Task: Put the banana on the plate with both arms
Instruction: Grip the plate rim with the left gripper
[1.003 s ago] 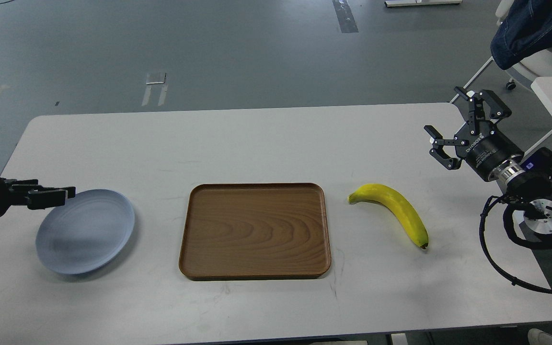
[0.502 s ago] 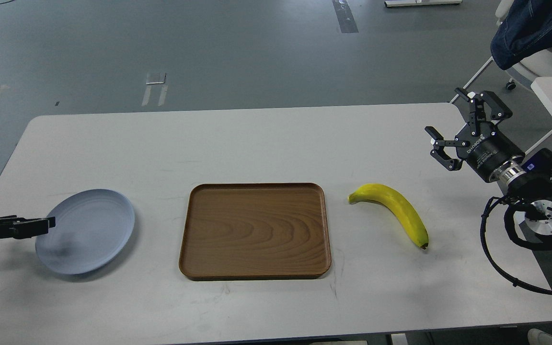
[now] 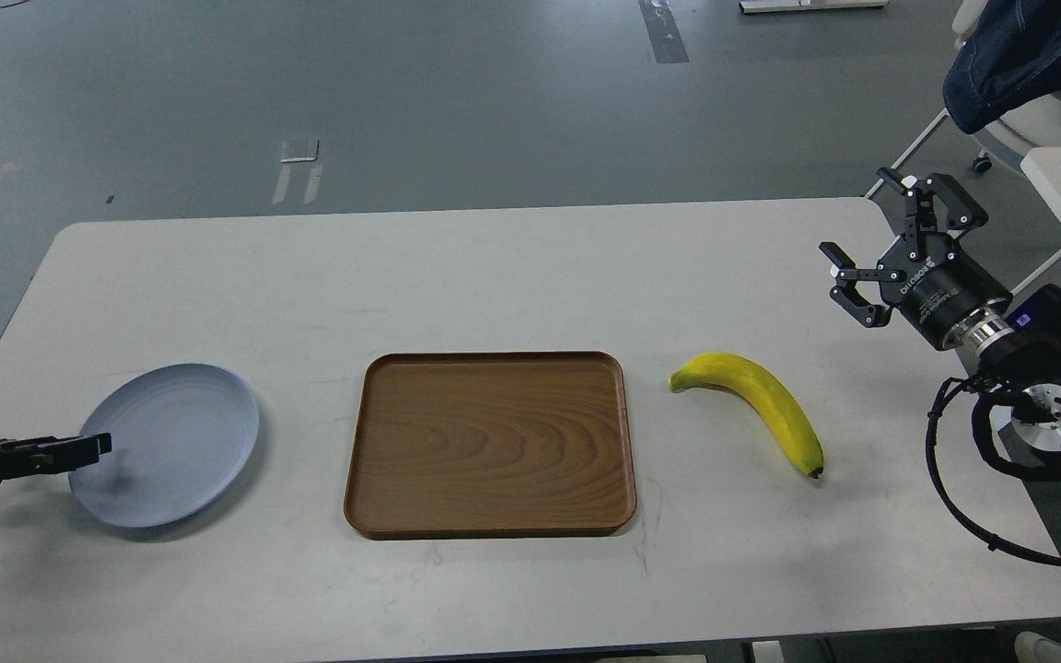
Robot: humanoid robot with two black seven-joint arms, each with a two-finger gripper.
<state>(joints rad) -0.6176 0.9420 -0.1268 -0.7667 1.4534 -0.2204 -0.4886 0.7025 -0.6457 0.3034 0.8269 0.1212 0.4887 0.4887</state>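
Banana point(image 3: 761, 407) on table, apart from right hand point(image 3: 880, 249).

A robotics lab or test hall is showing here: a wide grey sealed floor point(image 3: 457, 101) marked with strips of pale tape point(image 3: 298, 150) is stretching behind a plain white rounded worktop point(image 3: 494, 267). Black cables point(image 3: 954, 497) are trailing off the edge (more wires are lying at far left), and a white wheeled chair point(image 3: 1014, 124) is carrying dark denim clothing point(image 3: 1019, 46).
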